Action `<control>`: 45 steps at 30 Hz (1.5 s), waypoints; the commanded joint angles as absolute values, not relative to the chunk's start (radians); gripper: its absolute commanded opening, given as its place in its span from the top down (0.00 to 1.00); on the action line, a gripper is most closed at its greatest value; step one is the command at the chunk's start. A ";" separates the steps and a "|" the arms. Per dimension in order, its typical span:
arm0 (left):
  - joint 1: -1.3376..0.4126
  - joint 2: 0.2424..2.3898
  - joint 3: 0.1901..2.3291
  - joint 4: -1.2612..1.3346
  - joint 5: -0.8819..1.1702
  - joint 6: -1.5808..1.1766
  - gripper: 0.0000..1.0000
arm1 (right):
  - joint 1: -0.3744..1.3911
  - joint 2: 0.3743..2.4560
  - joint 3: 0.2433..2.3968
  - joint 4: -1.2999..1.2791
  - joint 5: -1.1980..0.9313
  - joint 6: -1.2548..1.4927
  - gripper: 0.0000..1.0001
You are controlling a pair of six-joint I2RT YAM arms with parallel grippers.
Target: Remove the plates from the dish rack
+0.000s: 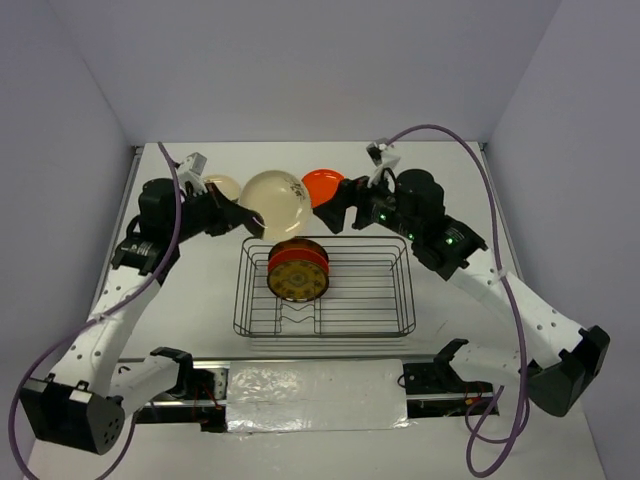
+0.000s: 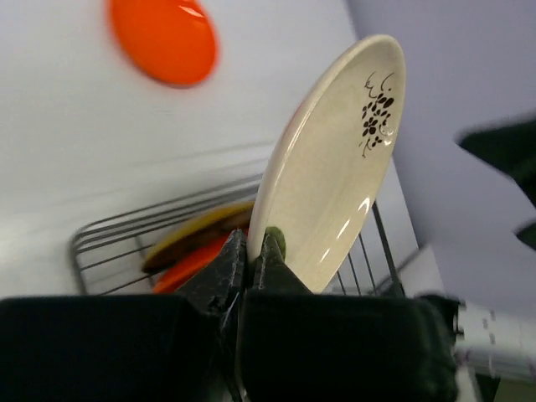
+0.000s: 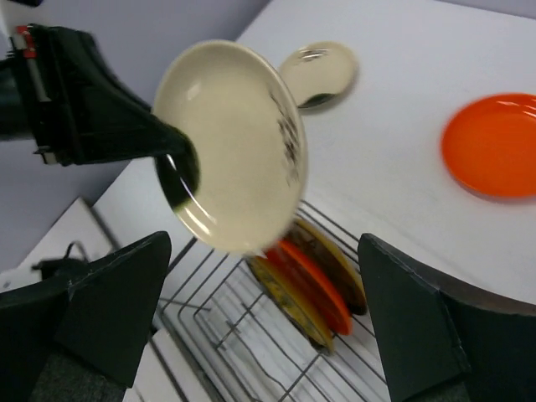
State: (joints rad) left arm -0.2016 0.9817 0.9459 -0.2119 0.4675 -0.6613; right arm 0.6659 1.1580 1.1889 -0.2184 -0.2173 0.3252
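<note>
left fingers (image 2: 224, 272) clamped, right fingers (image 3: 410, 327) spread wide (both reaching forward)

A white table (image 1: 200, 300) stands enclosed by plain pale lavender walls (image 1: 300, 60) on three sides.

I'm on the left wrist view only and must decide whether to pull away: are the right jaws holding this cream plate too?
Observer: No. The right gripper has its jaws wide open; only the left gripper pinches the cream plate, at its rim.
Operator: What lies on the table besides the orange plate?
Observer: A second cream plate, flat, left of the orange one, beyond the dish rack.
</note>
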 commanded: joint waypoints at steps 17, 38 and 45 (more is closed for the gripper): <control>0.179 1.919 1.605 -0.485 0.026 -0.850 0.92 | 0.643 0.844 0.919 -0.318 0.017 0.328 0.00; 0.181 1.662 1.561 -0.641 0.043 -0.746 0.01 | 0.936 1.307 1.133 -0.383 -0.040 -0.198 0.11; 0.163 1.134 1.100 -0.502 0.182 -0.537 0.00 | 0.954 1.423 1.239 -0.469 -0.089 -0.297 0.39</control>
